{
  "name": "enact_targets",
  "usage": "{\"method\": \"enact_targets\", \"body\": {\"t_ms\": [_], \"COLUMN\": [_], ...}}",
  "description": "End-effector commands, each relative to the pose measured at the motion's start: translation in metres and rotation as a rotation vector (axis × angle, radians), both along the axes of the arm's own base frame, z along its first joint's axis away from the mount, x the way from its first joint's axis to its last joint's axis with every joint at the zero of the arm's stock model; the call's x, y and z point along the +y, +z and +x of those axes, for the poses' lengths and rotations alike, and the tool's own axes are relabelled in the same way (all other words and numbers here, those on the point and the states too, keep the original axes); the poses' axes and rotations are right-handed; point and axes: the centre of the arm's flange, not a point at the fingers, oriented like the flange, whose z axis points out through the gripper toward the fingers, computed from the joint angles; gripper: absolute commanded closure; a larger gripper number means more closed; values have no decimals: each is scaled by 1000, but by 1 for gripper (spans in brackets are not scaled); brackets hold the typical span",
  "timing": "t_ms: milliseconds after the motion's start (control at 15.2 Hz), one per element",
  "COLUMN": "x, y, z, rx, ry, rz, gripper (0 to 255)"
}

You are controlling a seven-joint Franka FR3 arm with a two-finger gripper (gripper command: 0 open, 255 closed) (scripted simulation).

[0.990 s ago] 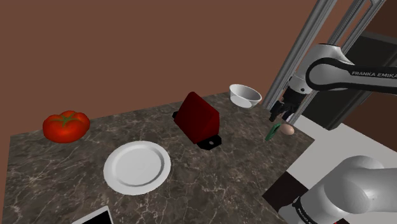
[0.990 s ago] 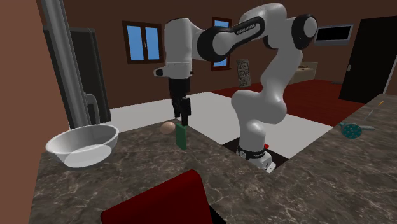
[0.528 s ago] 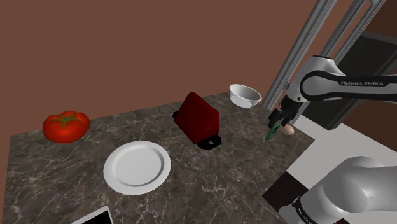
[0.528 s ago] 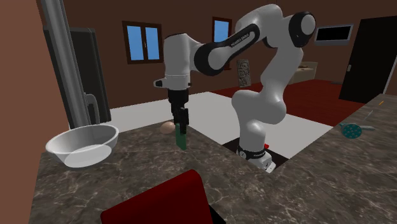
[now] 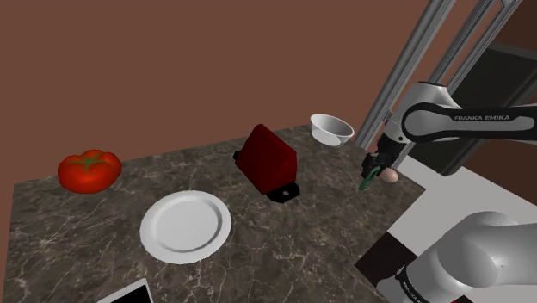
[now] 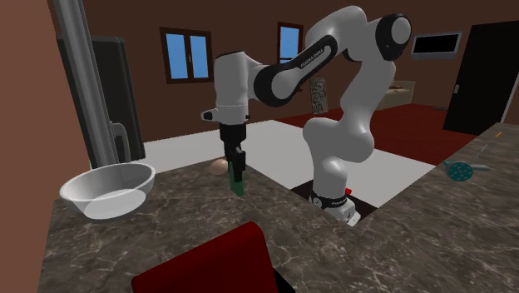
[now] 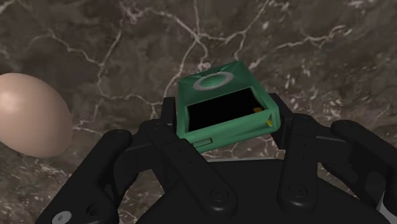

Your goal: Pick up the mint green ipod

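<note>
The mint green ipod point(image 7: 222, 102) stands on edge on the dark marble counter point(image 7: 305, 57), close to an egg point(image 7: 32, 114). My black gripper point(image 7: 227, 118) has come down over it, with one finger at each narrow side, still open around it. In the shoulder view the gripper point(image 5: 371, 170) is around the ipod point(image 5: 368, 182) near the counter's right end. In the second exterior view the ipod point(image 6: 238, 185) pokes out below the gripper point(image 6: 236, 171), its lower end at the counter.
The egg point(image 5: 391, 175) lies just beside the ipod. A white bowl point(image 5: 331, 129) sits farther back, a red wedge-shaped object point(image 5: 268, 159) mid-counter, a white plate point(image 5: 185, 225) and a tomato point(image 5: 89, 170) at the shoulder view's left. The counter edge is close behind the egg.
The gripper has come down from above the ipod until its fingers sit around it. The ipod and egg have stayed where they were.
</note>
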Motion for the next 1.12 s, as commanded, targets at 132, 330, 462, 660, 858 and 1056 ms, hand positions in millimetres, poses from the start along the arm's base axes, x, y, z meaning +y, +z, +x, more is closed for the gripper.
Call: {"method": "enact_targets", "body": {"t_ms": [132, 330, 462, 660, 858, 1056], "x": [0, 0, 0, 0, 0, 0], "y": [-1, 0, 10, 26, 42, 58], "z": [0, 0, 0, 0, 0, 0], "rx": [2, 2, 2, 2, 2, 2], "ry": [1, 0, 0, 0, 0, 0], "rz": [1, 1, 1, 1, 1, 1], "gripper": [255, 255, 255, 255, 255, 255]}}
